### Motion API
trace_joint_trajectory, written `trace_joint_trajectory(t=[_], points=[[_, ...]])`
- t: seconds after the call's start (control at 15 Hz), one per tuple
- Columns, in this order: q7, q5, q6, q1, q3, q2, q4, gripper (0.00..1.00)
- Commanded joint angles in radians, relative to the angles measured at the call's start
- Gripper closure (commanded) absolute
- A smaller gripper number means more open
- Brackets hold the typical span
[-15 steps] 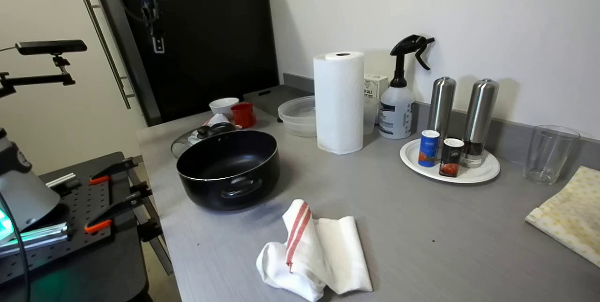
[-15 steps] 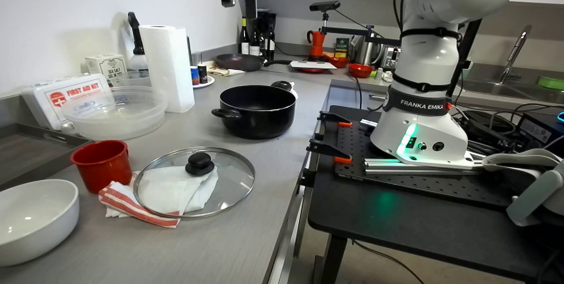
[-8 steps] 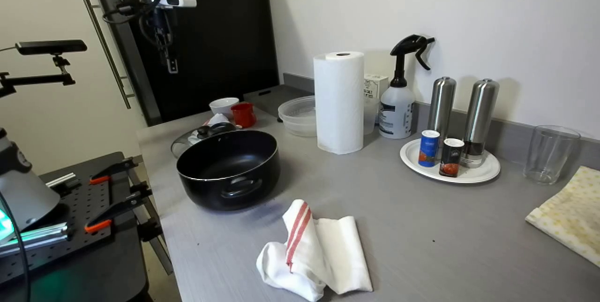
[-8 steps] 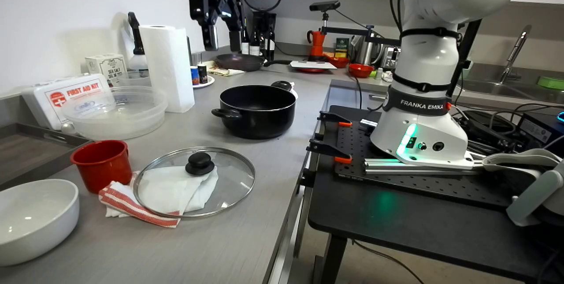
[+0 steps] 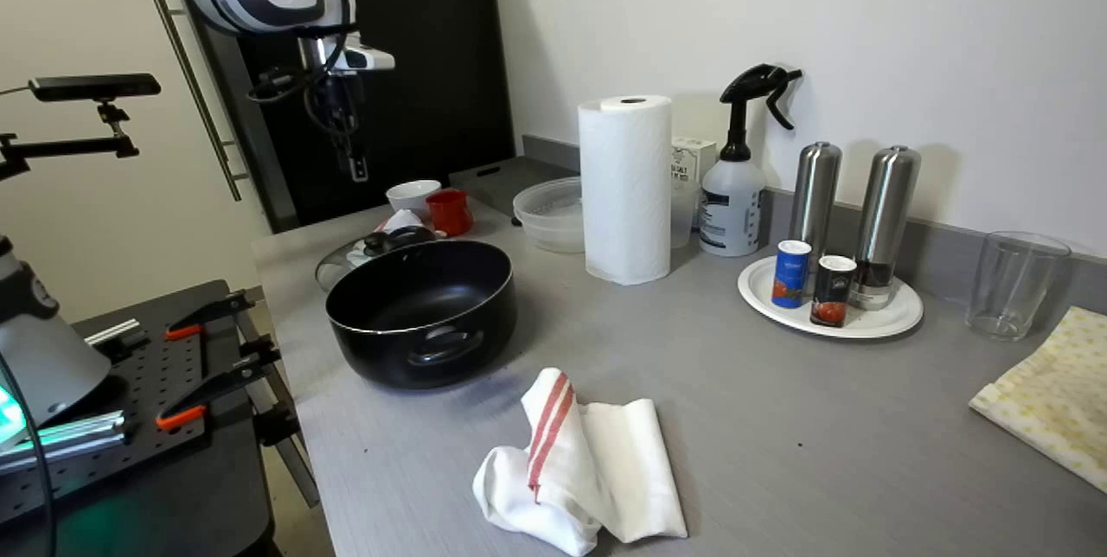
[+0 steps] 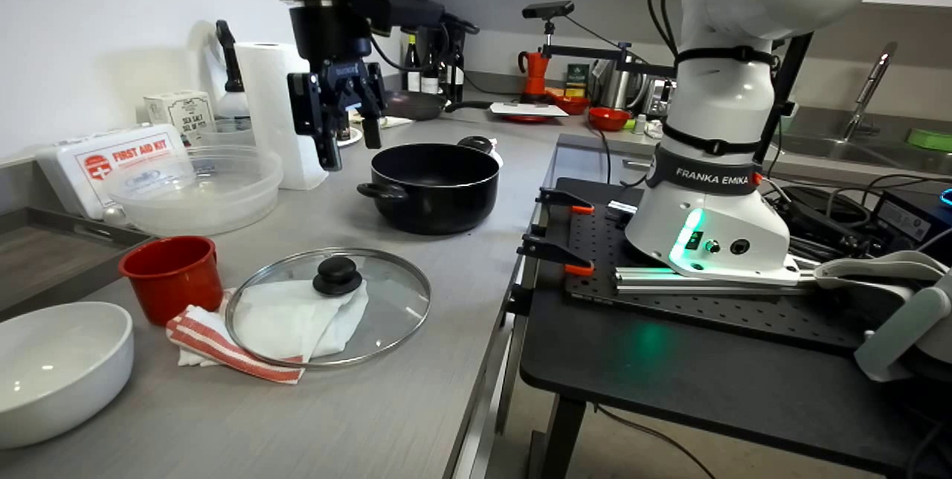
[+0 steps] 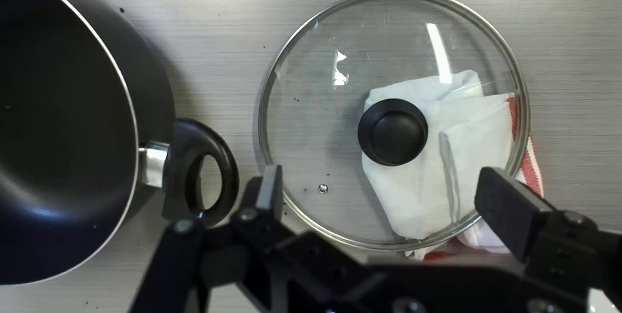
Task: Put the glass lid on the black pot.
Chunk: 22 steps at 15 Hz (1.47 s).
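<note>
The glass lid lies off the black pot

The lid sits on the grey counter, its black knob upward, and covers part of a folded white towel whose red-striped end sticks out past the edge. The pot stands upright near the lid, open at the top; in the wrist view its handle is just beside the lid, a strip of counter showing between them.

The gripper hangs pointing down, higher than the lid and well apart from it. Its fingers are spread wide, and in the wrist view the knob shows beyond and between their tips.

Just beside the towel stands a red mug, with a white bowl next to it. Farther out are a clear plastic tub, a first aid kit and a paper towel roll.

In an exterior view, a second striped cloth lies near the pot; a spray bottle, a white plate bearing two steel mills, and a drinking glass stand by the wall.
</note>
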Motion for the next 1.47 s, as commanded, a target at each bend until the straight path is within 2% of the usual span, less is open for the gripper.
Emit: trace_joint_trajectory(t=[0.0, 0.4, 0.8, 1.4], points=[[0.068, -0.064, 0.024, 0.041, -0.024, 0.132, 0.087, 0.0], [0.059, -0.044, 0.027, 0.085, -0.064, 0.27, 0.178, 0.0], [0.028, -0.003, 0.034, 0.086, -0.09, 0.375, 0.238, 0.0], [0.016, 0.04, 0.044, 0.106, -0.083, 0.423, 0.222, 0.0]])
